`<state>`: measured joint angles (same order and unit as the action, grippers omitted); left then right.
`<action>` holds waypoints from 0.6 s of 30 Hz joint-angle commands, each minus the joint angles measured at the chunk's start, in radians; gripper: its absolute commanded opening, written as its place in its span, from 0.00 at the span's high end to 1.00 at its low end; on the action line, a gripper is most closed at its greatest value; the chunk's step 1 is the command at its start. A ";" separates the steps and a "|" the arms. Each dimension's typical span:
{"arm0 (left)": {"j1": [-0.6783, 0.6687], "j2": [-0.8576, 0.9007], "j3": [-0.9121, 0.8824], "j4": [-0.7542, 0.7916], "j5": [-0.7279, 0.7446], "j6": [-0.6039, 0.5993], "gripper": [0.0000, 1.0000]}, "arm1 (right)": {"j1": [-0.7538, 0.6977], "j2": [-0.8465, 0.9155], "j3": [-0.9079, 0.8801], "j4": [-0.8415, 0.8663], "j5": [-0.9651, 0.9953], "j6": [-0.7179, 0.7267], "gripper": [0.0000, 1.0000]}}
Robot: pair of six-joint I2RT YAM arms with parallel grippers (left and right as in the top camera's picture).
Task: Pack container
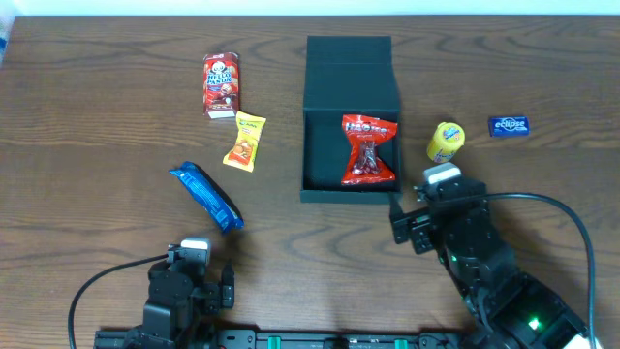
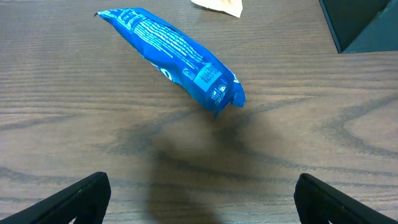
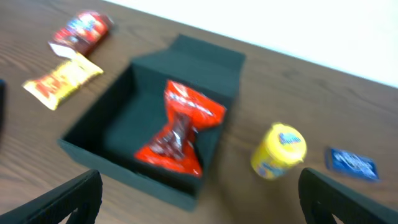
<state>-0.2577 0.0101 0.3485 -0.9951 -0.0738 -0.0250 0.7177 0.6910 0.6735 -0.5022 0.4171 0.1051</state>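
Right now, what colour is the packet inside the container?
Red packet, clearest in the overhead view.

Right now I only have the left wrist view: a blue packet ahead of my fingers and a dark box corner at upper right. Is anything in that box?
Observer: Yes. One red packet lies inside the container, whose lid is open.
Operator: What is outside it besides my packet?
Observer: Left of it, beyond your blue packet, are a yellow-orange packet and a red snack box. To its right are a yellow tub and a small blue pack.
Operator: Where is the other arm?
Observer: The right gripper is by the container's near right corner, open and empty.
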 commanded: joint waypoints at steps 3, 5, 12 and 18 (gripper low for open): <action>0.005 -0.006 -0.031 -0.017 0.016 0.006 0.05 | -0.059 -0.040 -0.003 -0.116 0.080 0.075 0.01; 0.005 -0.006 -0.031 -0.017 0.016 0.006 0.05 | -0.166 -0.061 -0.001 -0.185 0.075 0.144 0.01; 0.005 -0.006 -0.031 -0.017 0.016 0.006 0.05 | -0.522 -0.099 -0.001 -0.262 -0.152 0.130 0.01; 0.005 -0.006 -0.031 -0.017 0.016 0.006 0.05 | -0.601 -0.097 -0.002 -0.296 -0.182 0.103 0.01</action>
<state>-0.2577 0.0101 0.3485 -0.9947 -0.0738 -0.0250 0.1375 0.5972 0.6716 -0.7876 0.2684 0.2226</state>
